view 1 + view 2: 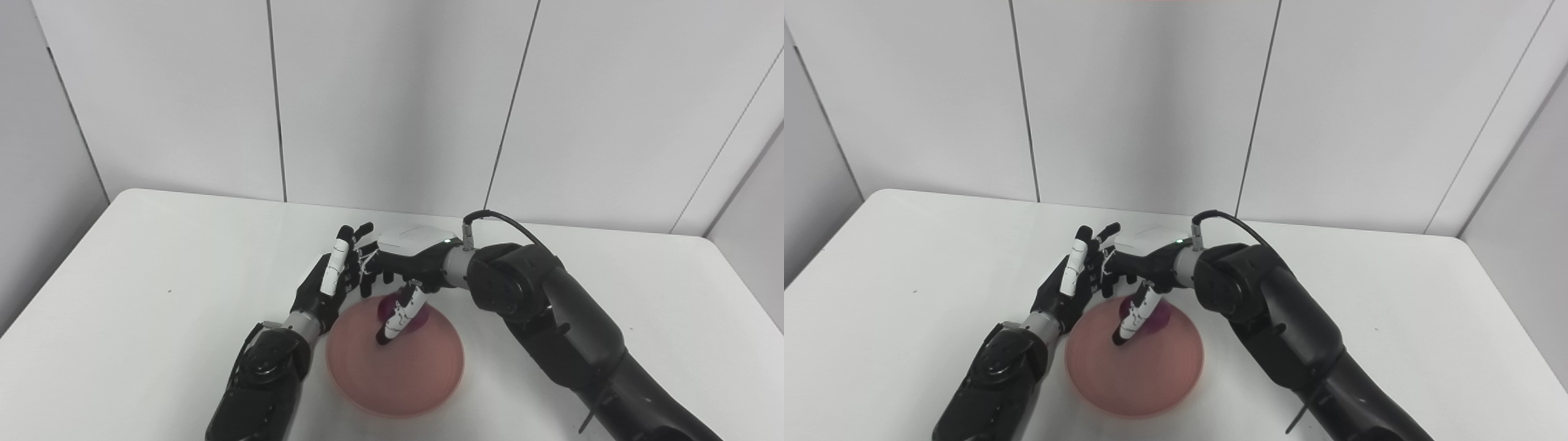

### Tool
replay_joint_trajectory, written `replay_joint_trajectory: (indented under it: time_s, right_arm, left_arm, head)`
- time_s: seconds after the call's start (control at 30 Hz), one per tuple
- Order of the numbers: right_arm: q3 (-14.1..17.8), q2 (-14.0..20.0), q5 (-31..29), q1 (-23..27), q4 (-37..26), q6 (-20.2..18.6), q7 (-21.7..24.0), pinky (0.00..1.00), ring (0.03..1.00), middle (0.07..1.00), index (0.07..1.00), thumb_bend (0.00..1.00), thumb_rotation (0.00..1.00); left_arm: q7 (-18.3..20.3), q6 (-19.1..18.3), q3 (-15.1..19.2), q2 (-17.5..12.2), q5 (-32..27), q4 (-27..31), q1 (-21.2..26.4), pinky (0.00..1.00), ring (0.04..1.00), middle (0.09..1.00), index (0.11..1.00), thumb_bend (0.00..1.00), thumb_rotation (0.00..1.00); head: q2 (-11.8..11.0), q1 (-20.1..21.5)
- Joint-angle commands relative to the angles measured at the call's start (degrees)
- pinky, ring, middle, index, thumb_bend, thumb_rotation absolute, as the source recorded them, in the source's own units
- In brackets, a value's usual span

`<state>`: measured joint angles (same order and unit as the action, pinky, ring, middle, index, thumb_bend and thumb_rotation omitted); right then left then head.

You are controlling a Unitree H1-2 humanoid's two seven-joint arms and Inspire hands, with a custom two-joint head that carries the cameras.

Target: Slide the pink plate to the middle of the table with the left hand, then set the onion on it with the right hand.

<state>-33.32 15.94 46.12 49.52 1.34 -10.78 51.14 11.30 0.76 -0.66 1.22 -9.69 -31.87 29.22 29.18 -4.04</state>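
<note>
While my left eye view fills with both arms, I judge the slide done: the pink plate point(395, 367) sits near the table point(122, 294) middle, at 6 o'clock of the frame. My right hand point(411, 257) reaches over the plate's 12 o'clock rim, thumb pointing down, fingers curled around the purple onion point(416, 315), which looks low over the plate or just touching it; I cannot tell which. Release and withdrawal are what I reckon remain. My left hand point(327, 285) is beside the plate at 10 o'clock, fingers spread, holding nothing

From the right eye view, the onion point(1157, 315) shows as a small, rounded, dark purple bulb, mostly hidden by my right hand point(1139, 269). The plate point(1134, 367) looks shallow, smooth, salmon-pink, otherwise bare
</note>
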Motion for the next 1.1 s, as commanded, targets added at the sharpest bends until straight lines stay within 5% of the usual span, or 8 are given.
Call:
replay_joint_trajectory:
  time_s: [0.0,0.3,0.47,0.6,0.7,0.93,1.07]
  right_arm:
    - [1.4,-0.1,0.0,4.0,-2.0,-1.7,0.8,0.6,0.721,0.776,0.706,1.0,0.49]
    - [3.1,1.1,0.6,4.2,-3.2,-2.2,1.8,0.66,0.799,0.829,0.752,1.0,0.62]
    - [8.2,2.2,0.8,1.3,-3.3,1.7,-9.4,0.55,0.672,0.738,0.724,1.0,0.75]
    - [16.2,0.0,-4.2,-2.6,-1.3,2.8,-22.1,0.59,0.719,0.771,0.753,0.88,0.85]
    - [24.8,-4.4,-13.3,-5.9,2.6,1.5,-29.8,0.68,0.777,0.805,0.789,0.88,0.93]
    - [36.2,-11.7,-30.6,-9.9,9.4,0.3,-37.0,0.74,0.815,0.836,0.827,0.9,0.95]
    - [37.5,-13.1,-35.1,-11.7,10.5,-0.8,-38.2,0.77,0.832,0.858,0.855,0.9,0.98]
  left_arm:
    - [0.2,-1.8,-0.2,0.3,0.3,-2.5,-0.7,0.82,0.817,0.805,0.896,0.82,1.0]
    - [0.5,-1.7,-0.1,0.1,0.2,-3.3,-0.5,0.86,0.846,0.832,0.913,0.82,1.0]
    - [-0.4,-1.9,0.1,0.2,0.4,-3.1,-0.7,0.84,0.829,0.845,0.911,0.83,1.0]
    - [-0.8,-2.9,0.6,0.3,0.0,-2.2,-1.1,0.83,0.826,0.837,0.918,0.82,0.99]
    - [-0.7,-2.8,0.8,0.2,0.1,-2.2,-1.1,0.83,0.828,0.834,0.919,0.83,0.99]
    - [-0.5,-2.8,0.9,-0.2,0.3,-1.8,-1.2,0.82,0.823,0.829,0.912,0.84,0.98]
    - [-0.4,-3.3,0.9,-0.5,0.3,-1.2,-1.3,0.82,0.827,0.834,0.915,0.84,0.98]
  head:
    - [0.1,-0.1]
    - [0.0,0.2]
    - [0.0,0.8]
    - [-0.1,1.1]
    - [0.0,1.3]
    - [0.2,2.1]
    - [0.3,2.4]
